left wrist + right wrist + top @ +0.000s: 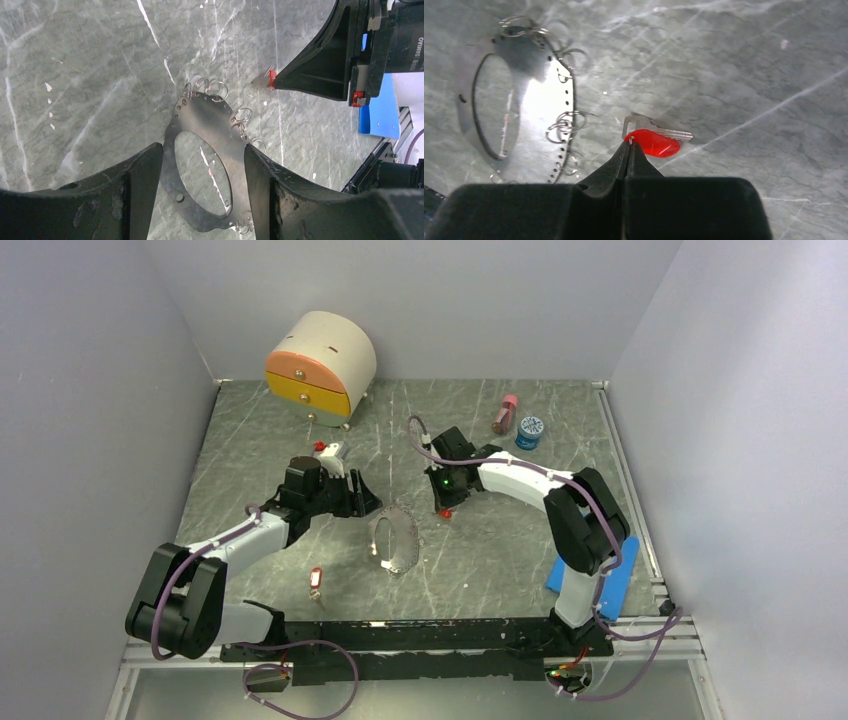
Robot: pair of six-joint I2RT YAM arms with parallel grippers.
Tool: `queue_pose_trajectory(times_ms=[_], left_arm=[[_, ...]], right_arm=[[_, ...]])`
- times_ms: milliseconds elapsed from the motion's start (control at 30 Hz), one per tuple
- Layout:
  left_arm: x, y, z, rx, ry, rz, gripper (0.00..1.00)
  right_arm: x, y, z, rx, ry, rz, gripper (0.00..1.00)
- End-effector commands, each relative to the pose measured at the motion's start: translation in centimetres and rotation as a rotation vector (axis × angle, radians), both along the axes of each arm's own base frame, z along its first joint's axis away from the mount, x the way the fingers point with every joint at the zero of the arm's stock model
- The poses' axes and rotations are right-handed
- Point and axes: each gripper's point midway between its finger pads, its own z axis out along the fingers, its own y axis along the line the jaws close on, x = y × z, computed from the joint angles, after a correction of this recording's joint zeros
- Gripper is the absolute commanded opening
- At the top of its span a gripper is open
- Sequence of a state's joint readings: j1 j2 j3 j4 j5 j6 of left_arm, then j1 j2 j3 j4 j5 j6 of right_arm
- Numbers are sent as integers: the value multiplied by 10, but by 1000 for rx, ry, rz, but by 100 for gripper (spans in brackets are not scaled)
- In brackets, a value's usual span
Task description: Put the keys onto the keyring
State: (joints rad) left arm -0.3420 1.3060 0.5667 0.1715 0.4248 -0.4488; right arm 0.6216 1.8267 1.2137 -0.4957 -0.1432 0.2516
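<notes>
The keyring (406, 538) is a flat oval metal plate with a large hole and several small split rings along its edge, lying mid-table. My left gripper (203, 147) is open, both fingers off the keyring's back left edge, well above the table and pointing toward it. My right gripper (629, 142) is shut, its tips pinching the small wire loop of a key with a red tag (656, 144) that lies on the table right of the keyring (541, 105). A second key (316, 581) lies near the front. A third key (330, 450) sits behind the left arm.
A round-topped drawer box (320, 365) stands at the back left. A pink bottle (505, 413) and a blue-lidded jar (530, 431) stand at the back right. A blue block (592, 585) lies beside the right arm's base. Walls close in on three sides.
</notes>
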Motion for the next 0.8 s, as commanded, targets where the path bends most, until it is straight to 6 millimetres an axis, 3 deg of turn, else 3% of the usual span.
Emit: queue_pose_trajectory(times_ms=[0, 333, 767], left_arm=[[7, -7, 16, -39, -71, -17, 65], [5, -10, 16, -44, -70, -26, 64], [2, -13, 12, -44, -55, -31, 64]], right_arm=[[0, 24, 22, 43, -32, 65, 0], [-4, 38, 9, -6, -26, 123, 0], [1, 36, 4, -78, -55, 142, 0]])
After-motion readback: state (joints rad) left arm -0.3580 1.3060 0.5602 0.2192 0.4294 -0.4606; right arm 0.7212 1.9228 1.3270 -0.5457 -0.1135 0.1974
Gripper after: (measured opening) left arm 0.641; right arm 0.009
